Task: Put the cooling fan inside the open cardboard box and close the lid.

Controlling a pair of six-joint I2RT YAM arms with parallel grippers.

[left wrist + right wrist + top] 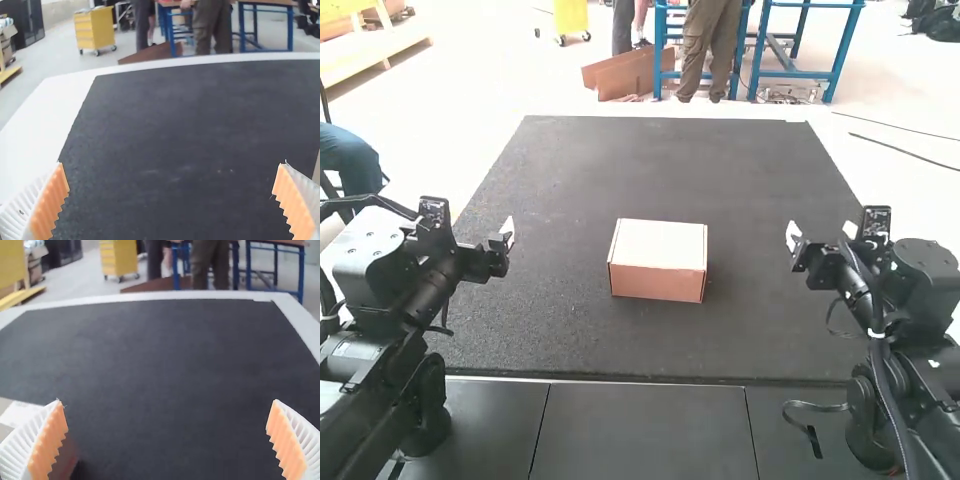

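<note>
Nearest the camera in the high view stood two arms, one at each lower corner. The left claw [506, 240] hung over the left edge of the black mat [650, 170], and the right claw [794, 250] hung over its right edge. Both were well apart from the one cardboard box [658, 258].

The box sat on the mat near its middle, between the two claws. Its lid was down flat, so its inside was hidden.

The high view gave the box whole, but did not make the gap of either claw clear. The wrist views did. In the left wrist view two white ribbed fingers with orange pads [49, 202] stood wide apart with nothing between them but mat. That view also showed the white bench [30, 130] bordering the mat. In the right wrist view the other two orange pads [47, 440] were spread just as wide, likewise holding nothing.

Counted: two arms, two claws, four pads, one box, one mat.
</note>
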